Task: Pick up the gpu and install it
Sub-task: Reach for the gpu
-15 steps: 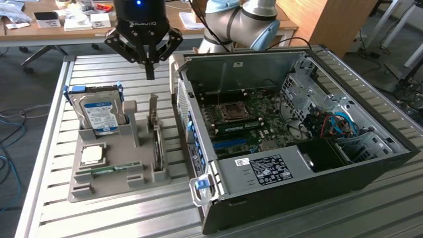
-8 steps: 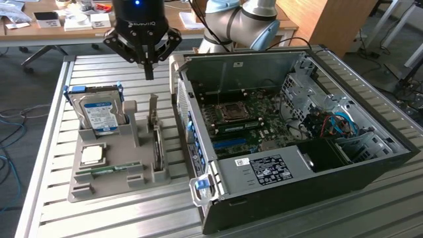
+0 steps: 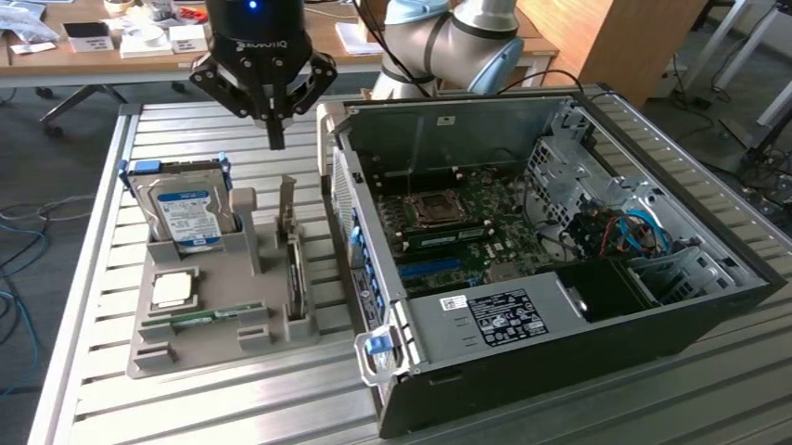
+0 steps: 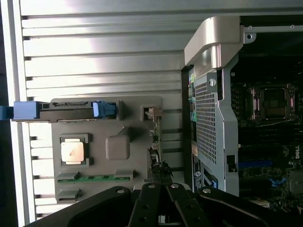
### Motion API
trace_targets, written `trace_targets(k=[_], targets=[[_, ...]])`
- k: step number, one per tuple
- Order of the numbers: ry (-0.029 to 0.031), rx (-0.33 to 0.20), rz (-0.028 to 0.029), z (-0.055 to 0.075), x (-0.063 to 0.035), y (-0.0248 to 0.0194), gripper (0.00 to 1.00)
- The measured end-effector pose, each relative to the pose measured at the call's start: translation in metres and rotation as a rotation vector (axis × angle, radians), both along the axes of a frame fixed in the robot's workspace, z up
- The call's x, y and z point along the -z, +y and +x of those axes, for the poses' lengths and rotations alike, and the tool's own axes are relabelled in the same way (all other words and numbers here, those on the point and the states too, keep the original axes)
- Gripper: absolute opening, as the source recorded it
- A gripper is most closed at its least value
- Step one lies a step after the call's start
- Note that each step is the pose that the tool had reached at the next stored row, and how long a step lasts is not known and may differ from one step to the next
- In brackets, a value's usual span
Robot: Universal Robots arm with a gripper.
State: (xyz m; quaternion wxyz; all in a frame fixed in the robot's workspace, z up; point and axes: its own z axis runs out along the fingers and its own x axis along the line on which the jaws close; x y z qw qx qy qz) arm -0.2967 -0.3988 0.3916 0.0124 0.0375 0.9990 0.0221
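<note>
The gpu (image 3: 292, 264) is a thin dark card standing on edge in a slot of the grey holder (image 3: 223, 348), with its silver bracket at the end farthest from the exterior camera. In the wrist view the gpu (image 4: 155, 142) appears edge-on beside the computer case. My gripper (image 3: 274, 137) hangs shut above the table, just past the bracket end of the card, and holds nothing. In the wrist view my gripper (image 4: 159, 201) sits over the card's line, clear of it.
The open computer case (image 3: 544, 269) lies to the exterior view's right of the holder, motherboard (image 3: 458, 232) exposed. The holder also carries a hard drive (image 3: 185, 213) with blue rails, a processor (image 3: 173, 289) and a green memory stick (image 3: 204, 315). All rest on a slatted metal table (image 3: 185, 130).
</note>
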Motion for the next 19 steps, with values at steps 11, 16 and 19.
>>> trace_targets(k=[11, 16, 19], targets=[[-0.0001, 0.000, 0.0000, -0.0051, 0.0001, 0.0000, 0.11], [-0.0001, 0.000, 0.0000, -0.0065, 0.0001, 0.0000, 0.11], [-0.0001, 0.000, 0.0000, -0.0081, 0.0001, 0.0000, 0.11]])
